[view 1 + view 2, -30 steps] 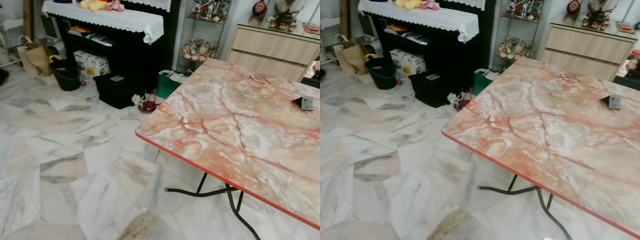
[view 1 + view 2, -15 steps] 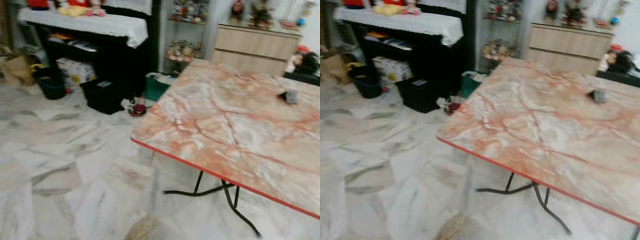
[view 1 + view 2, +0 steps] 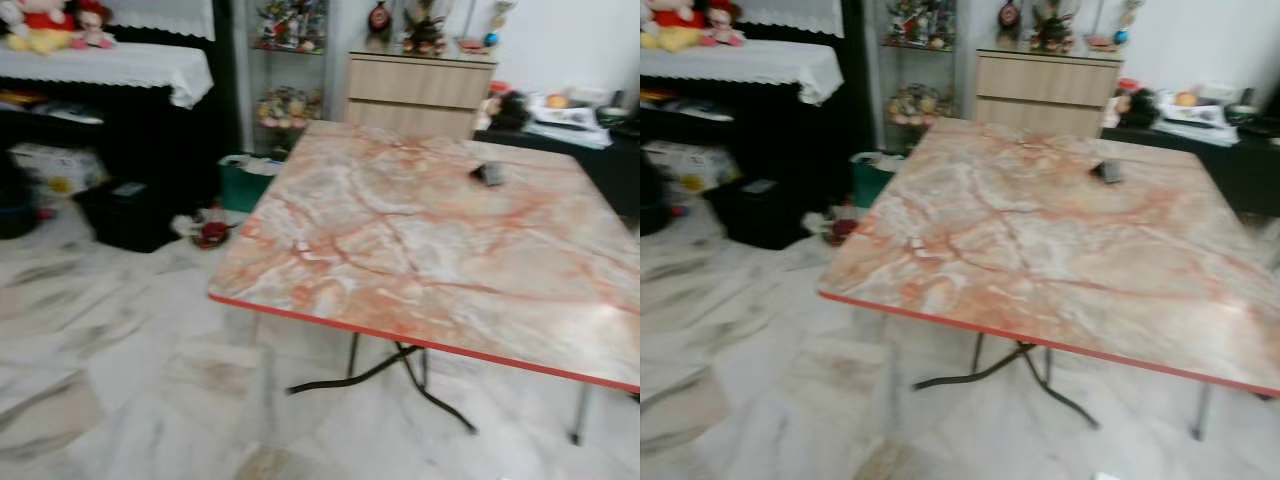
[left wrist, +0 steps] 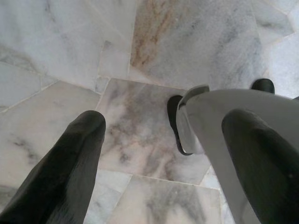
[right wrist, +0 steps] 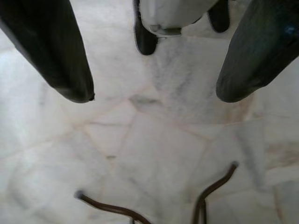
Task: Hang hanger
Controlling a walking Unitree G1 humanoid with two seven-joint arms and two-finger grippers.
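Note:
Both arms hang at my sides above the pale marble floor. In the left wrist view my left gripper point(image 4: 163, 121) is open, with nothing between its black fingers point(image 4: 70, 158); my own silver leg and black foot point(image 4: 175, 121) lie beyond it. My right gripper point(image 5: 155, 93) is open too and holds nothing, pointing down at the floor tiles.
A folding table with a pink marble top and red edge point(image 3: 420, 230) stands ahead, a small dark object point(image 3: 489, 173) lying on its far side. Its thin dark legs point(image 5: 212, 186) rest on the floor near my right gripper. A wooden cabinet point(image 3: 415, 92) and black shelving point(image 3: 120, 120) stand behind.
The head camera has swung to the right, so the table now sits nearer the middle of a blurred picture. Nothing on the table has moved.

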